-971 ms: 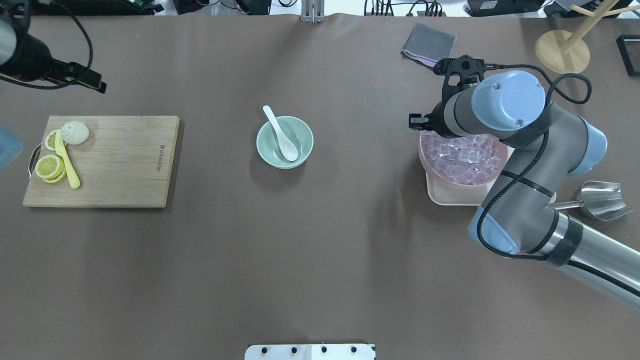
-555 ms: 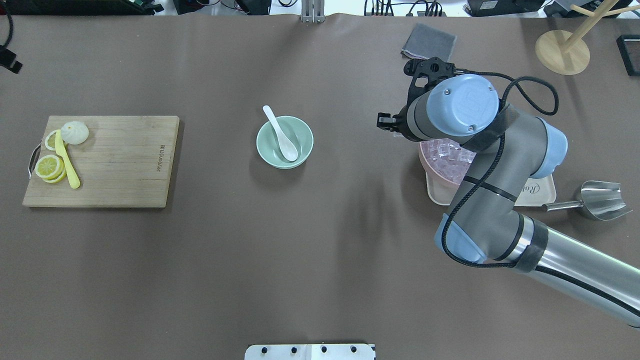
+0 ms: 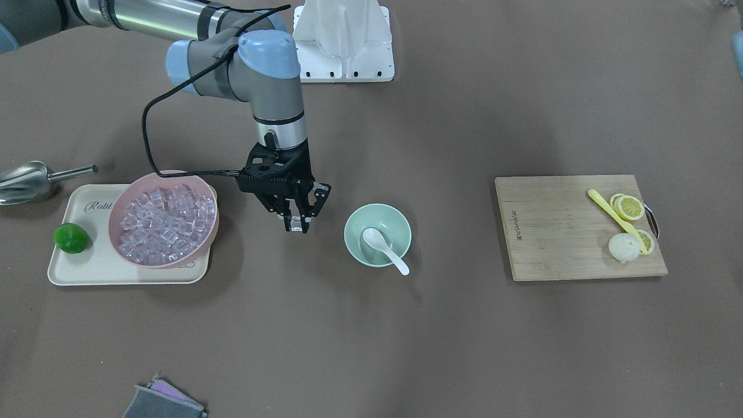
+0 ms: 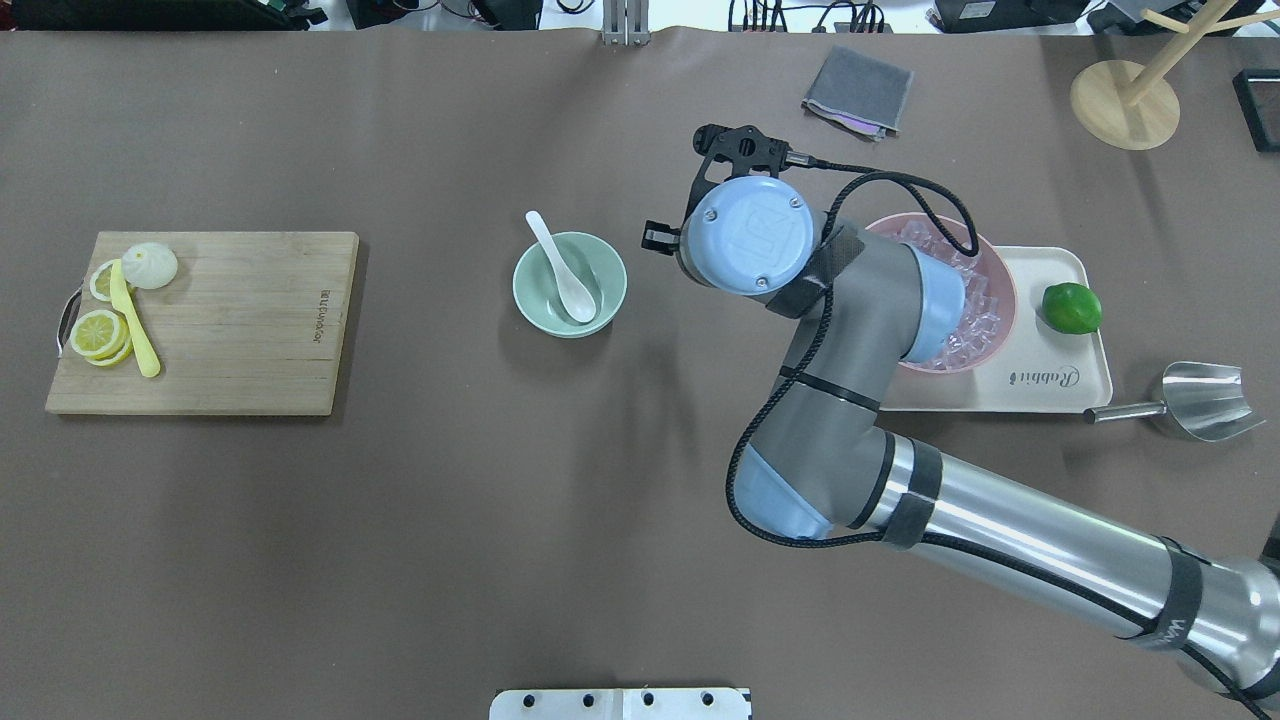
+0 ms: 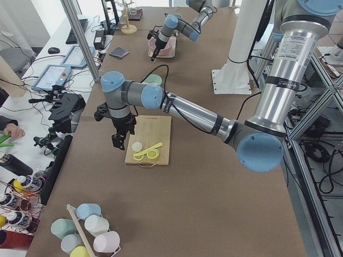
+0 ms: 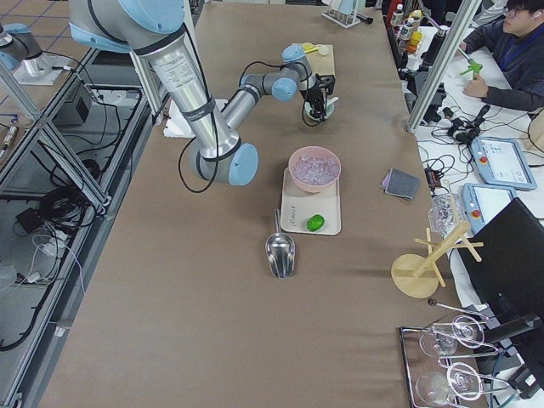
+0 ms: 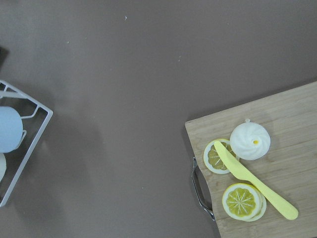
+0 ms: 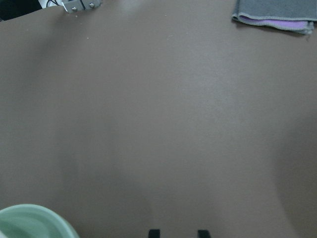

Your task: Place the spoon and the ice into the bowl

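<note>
Right gripper (image 3: 295, 223) clamped on one ice cube (image 3: 298, 224), held above bare bench between pink bowl (image 3: 212, 235) and bowl (image 3: 349, 232), nearer the latter. Bowl sits mid-bench; spoon (image 3: 383, 246) lies in it, scoop inside, handle over the rim toward the operators' edge. Left gripper (image 5: 119, 140) hangs beside the board (image 3: 557, 226) at the robot's left end; fingers' state: wide open.

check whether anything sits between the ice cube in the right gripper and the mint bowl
Nothing visible does: only bare table lies between the right gripper, shut on the ice cube, and the mint-green bowl.
</note>
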{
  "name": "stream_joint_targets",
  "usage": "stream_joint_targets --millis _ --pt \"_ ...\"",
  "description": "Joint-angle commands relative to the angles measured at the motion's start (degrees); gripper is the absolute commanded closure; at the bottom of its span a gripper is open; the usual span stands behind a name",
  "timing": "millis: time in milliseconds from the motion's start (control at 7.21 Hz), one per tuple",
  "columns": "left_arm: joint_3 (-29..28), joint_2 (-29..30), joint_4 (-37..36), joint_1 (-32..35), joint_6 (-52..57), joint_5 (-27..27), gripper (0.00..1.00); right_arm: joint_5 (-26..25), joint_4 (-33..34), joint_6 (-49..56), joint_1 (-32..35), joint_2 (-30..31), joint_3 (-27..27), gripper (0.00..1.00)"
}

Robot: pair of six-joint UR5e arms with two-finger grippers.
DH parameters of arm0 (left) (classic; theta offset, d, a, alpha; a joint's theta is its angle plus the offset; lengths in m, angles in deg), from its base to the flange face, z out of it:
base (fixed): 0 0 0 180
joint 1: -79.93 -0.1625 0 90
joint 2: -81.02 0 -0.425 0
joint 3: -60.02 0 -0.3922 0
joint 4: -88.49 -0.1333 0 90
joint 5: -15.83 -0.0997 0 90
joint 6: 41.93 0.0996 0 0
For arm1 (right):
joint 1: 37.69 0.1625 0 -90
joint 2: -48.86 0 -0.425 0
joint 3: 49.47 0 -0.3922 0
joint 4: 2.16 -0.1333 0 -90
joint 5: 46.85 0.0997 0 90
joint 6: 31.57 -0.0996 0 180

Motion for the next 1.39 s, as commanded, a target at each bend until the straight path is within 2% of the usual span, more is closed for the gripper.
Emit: stream_joint_targets --millis 0,139,277,416,555,832,1109,1248 --pt "-0.1 -3.4 -0.7 1.4 0.4 6.2 0.01 -3.4 -0.1 -6.0 -2.1 -7.0 7.5 1.00" --pt "-0.2 -3.5 -0.8 1.4 0.2 7.3 0.01 -5.1 -0.1 -7.7 -3.5 -11.3 12.5 1.00" --pt "-0.5 -3.4 -0.8 1.3 0.1 7.4 0.01 -6.7 -0.3 -9.1 -5.1 -12.6 14.8 1.00" --pt "-0.6 -3.4 -0.8 1.3 0.1 7.4 0.01 -9.7 -0.5 -9.4 -6.9 -12.3 15.3 1.00" --pt "-0.7 -3.4 -0.8 1.3 0.1 7.6 0.01 -10.2 -0.5 -9.4 -8.0 -12.0 15.5 1.00" --pt "-0.7 -3.5 -0.8 1.3 0.1 7.6 0.01 -12.0 -0.7 -9.3 -9.3 -12.2 16.4 0.82" --pt "-0.8 -3.5 -0.9 1.2 0.1 7.6 0.01 -13.3 -0.6 -8.7 -9.4 -12.4 16.6 0.01" --pt "-0.7 -4.3 -0.6 1.2 0.1 7.7 0.01 -13.5 -0.6 -8.6 -9.4 -12.4 16.5 0.00"
